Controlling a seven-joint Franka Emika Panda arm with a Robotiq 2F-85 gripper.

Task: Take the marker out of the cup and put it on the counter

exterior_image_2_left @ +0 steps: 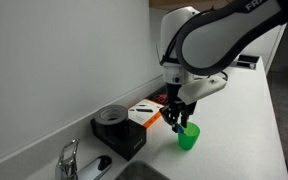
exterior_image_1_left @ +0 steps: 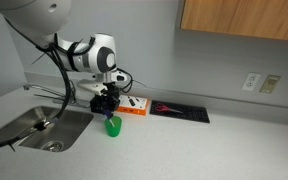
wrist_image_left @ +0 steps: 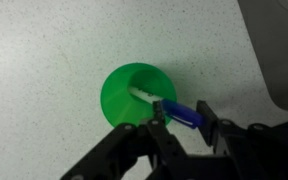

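A green cup [wrist_image_left: 124, 100] stands on the speckled counter [wrist_image_left: 44, 50]. A marker [wrist_image_left: 144, 95] with a white body and a blue cap leans out of it toward the cup's lower right rim. My gripper [wrist_image_left: 182, 117] is right above the cup's rim, with its two fingers apart on either side of the blue cap. I cannot see them pressing on the marker. In both exterior views the gripper [exterior_image_1_left: 106, 103] [exterior_image_2_left: 178, 120] hangs just over the cup [exterior_image_1_left: 113, 125] [exterior_image_2_left: 188, 137]; the marker's blue cap can be made out there.
A steel sink [exterior_image_1_left: 44, 125] lies close beside the cup, with a faucet [exterior_image_2_left: 69, 160]. An orange box [exterior_image_1_left: 134, 105] and a black tray [exterior_image_1_left: 179, 110] sit behind the cup by the wall. A black container [exterior_image_2_left: 119, 130] stands near the sink.
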